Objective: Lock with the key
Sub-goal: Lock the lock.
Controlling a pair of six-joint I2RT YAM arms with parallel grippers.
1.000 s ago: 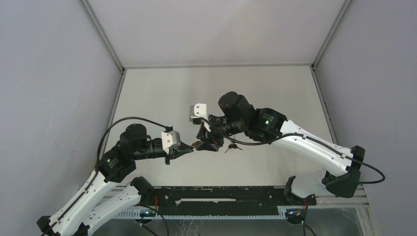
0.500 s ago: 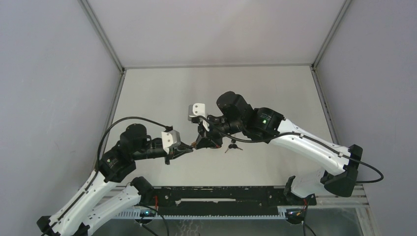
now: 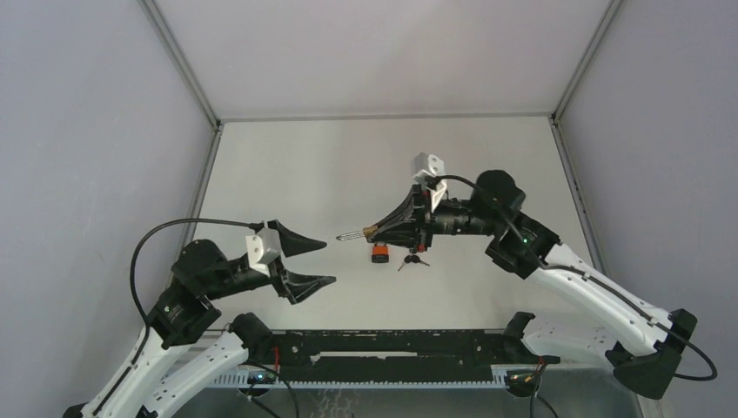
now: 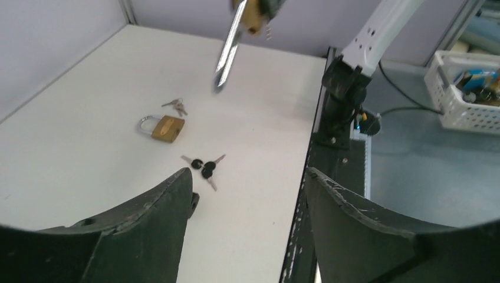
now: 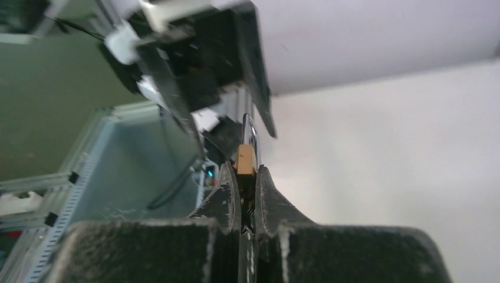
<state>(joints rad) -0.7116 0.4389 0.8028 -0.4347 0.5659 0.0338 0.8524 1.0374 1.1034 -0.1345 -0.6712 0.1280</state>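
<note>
A brass padlock [image 3: 369, 231] hangs in the air over mid-table, its silver shackle [image 3: 348, 235] pointing left. My right gripper [image 3: 383, 230] is shut on its body. In the right wrist view the brass body [image 5: 246, 159] sits pinched between the fingers of my right gripper [image 5: 246, 170]. Left of it, and apart from it, my left gripper [image 3: 329, 263] stands open and empty. The left wrist view shows the held padlock [image 4: 252, 15] above my left gripper [image 4: 247, 183]. Black-headed keys [image 4: 203, 167] lie on the table. I see no key in the held lock.
A second brass padlock [image 4: 167, 128] lies on the table beside small silver keys [image 4: 175, 106]. In the top view it [image 3: 379, 253] is hidden under my right arm. Grey walls close three sides; a white basket [image 4: 466, 88] stands beyond the table's edge.
My left gripper has opened and risen a little. The right gripper has shut on the padlock and risen a little.
</note>
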